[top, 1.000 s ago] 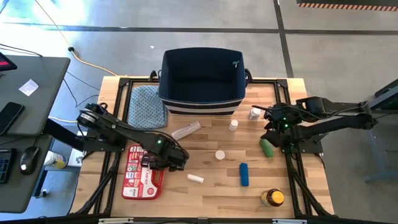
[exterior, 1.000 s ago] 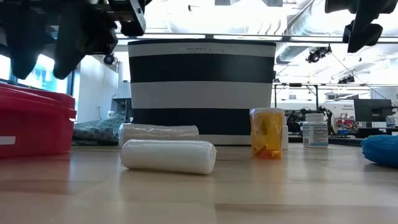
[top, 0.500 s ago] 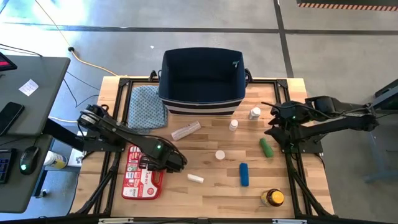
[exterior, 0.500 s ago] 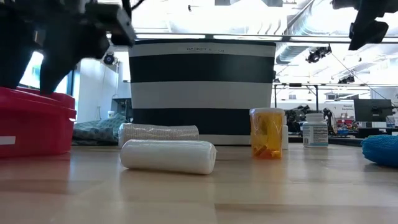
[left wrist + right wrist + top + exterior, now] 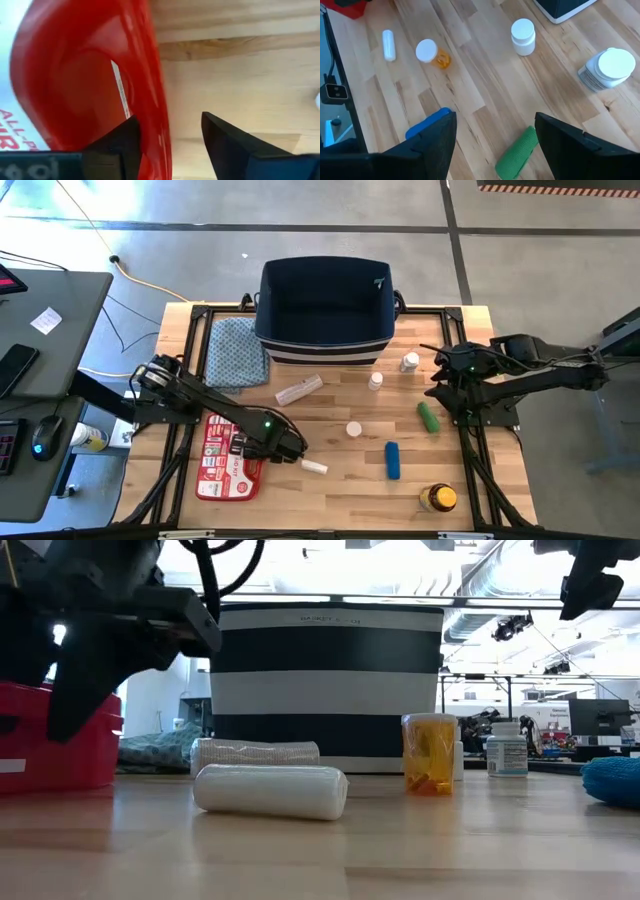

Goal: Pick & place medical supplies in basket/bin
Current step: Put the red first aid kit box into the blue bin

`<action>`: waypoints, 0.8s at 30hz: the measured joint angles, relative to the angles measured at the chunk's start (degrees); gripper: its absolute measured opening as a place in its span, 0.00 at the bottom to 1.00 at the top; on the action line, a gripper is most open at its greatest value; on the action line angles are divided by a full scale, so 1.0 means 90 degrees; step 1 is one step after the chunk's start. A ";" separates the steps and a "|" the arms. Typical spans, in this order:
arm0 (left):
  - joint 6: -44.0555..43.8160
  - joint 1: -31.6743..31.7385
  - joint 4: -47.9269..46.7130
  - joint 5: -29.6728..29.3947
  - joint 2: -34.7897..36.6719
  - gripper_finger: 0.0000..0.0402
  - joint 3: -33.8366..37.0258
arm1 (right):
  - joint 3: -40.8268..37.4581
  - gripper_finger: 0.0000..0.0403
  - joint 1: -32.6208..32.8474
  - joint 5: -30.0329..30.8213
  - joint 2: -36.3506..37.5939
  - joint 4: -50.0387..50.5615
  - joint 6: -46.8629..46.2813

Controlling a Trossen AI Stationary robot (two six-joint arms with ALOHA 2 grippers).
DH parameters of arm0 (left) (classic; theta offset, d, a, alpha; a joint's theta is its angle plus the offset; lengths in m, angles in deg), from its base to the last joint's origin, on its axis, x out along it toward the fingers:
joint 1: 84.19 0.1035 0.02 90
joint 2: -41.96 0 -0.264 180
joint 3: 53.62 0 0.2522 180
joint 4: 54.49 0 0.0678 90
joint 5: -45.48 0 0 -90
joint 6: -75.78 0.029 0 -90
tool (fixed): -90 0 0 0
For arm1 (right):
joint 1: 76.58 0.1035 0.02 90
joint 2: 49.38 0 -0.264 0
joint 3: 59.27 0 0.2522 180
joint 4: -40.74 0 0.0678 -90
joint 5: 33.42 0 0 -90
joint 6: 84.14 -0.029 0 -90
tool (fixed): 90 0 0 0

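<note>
The two dark fingers [image 5: 227,145] stand apart astride the red first-aid kit's [image 5: 85,75] rim, over the wooden table [image 5: 240,65].

From above, the left claw [image 5: 262,448] covers the red first-aid kit's [image 5: 218,465] edge, so contact there cannot be seen. In the left wrist view the kit [image 5: 85,80] is cut off by the frame and its white lettering is only partly readable. At table height the left arm hides much of the kit [image 5: 30,755], and the blue cylinder [image 5: 612,782] is clipped at the edge. The basket's [image 5: 325,305] near wall hides the worktop [image 5: 340,480] strip behind it. The amber bottle's [image 5: 437,499] label is too small to read.
</note>
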 joint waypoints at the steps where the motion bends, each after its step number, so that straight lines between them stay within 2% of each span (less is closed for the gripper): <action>1: 0.0001 0.0000 0.0043 0.0007 -0.0022 0.53 0.0000 | 0.0000 0.64 0.0000 0.0001 0.0000 0.0000 0.0000; 13: 0.0222 0.0000 0.0105 0.0051 -0.0025 0.22 0.0000 | 0.0000 0.64 0.0000 0.0005 0.0000 0.0000 0.0119; 24: 0.0320 0.0002 0.0095 0.0159 -0.0025 0.22 -0.0002 | 0.0000 0.64 0.0000 0.0034 0.0000 0.0000 0.0315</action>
